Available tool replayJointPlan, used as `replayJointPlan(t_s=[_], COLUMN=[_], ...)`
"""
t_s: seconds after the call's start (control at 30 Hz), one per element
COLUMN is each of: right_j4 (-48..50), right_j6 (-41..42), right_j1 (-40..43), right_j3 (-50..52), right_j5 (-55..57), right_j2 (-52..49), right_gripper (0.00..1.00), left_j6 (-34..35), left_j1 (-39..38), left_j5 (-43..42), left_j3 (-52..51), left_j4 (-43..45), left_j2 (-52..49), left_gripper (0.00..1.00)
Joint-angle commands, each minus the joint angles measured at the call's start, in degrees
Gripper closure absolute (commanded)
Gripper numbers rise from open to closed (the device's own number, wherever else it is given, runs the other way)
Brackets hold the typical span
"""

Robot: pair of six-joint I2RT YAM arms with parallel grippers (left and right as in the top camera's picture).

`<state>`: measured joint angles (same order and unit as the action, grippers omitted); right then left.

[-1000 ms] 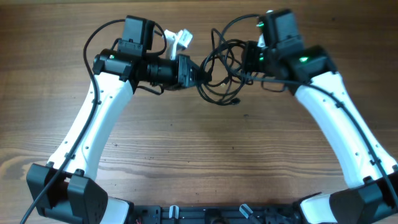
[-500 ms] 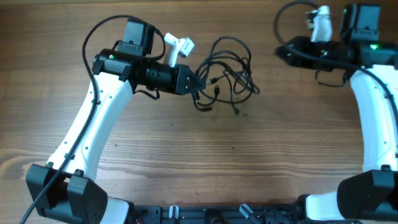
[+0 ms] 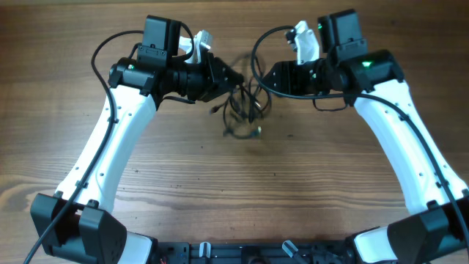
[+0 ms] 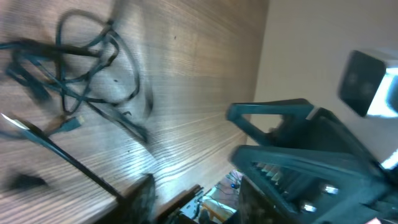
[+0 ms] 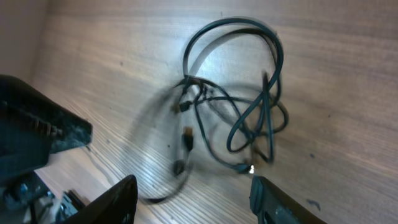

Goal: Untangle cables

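Right gripper (image 3: pixel 267 76) stands released, its jaws wide with nothing between them, just right of the cables (image 3: pixel 245 110). Left gripper (image 3: pixel 236 76), just left of the cables, shows jaws parted and empty in a blurred wrist view. Wooden table (image 3: pixel 220 176) carries the cables, a loose black tangle lying free between both grippers. One pale metallic tip (image 5: pixel 250 168) glints at the cables' edge.

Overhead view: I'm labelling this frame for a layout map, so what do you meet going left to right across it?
First the left arm's white link → left end effector → cables → right end effector → right arm's white link.
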<state>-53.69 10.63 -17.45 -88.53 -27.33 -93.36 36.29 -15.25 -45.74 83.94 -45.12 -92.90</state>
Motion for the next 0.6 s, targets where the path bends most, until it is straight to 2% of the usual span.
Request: replayJointPlan(t_s=[0.0,0.03,0.13,0.2,0.23,0.37,0.43,0.5,0.57], right_j4=[-0.17,-0.09,-0.83,-0.96,-0.96,-0.98,-1.01,-0.98,-1.01], right_j6=[-1.57,-1.44,0.22,0.22,0.22,0.07,0.31,1.55,1.57], right_j1=[0.72,1.38,3.30,3.34,3.34,3.34,3.34,3.32,3.32], right_j3=[0.04,0.04,0.04,0.04,0.04,0.04,0.04,0.04,0.04], right_j5=[1.09,1.25,3.65,4.66,4.96,5.18,5.16,5.14,5.14], right_j2=[-0.98,-0.98,-0.98,-0.98,-0.98,-0.98,-0.98,-1.01,-1.01], right_gripper=[0.40,0.40,0.40,0.40,0.39,0.36,0.36,0.35,0.35], left_j6=[-0.87,-2.27,-3.06,-3.06,-3.04,-3.04,-2.08,3.28,7.87], left_j1=[0.35,0.33,-2.08,-4.11,-4.42,-4.50,-4.52,-4.52,-4.52], left_j5=[-0.76,1.55,23.08,34.53,37.20,42.64,42.56,42.58,40.19], left_j3=[0.39,0.39,0.39,0.39,0.39,0.39,0.39,0.39,0.39], left_j4=[-0.26,-1.38,-8.61,-10.32,-10.51,-10.05,-10.12,-11.47,-12.41], left_j2=[1.27,1.27,0.96,0.63,0.50,-1.44,-3.63,-6.19,-9.40], left_gripper=[0.41,0.41,0.36,0.35,0.35,0.44,0.45,0.42,0.32])
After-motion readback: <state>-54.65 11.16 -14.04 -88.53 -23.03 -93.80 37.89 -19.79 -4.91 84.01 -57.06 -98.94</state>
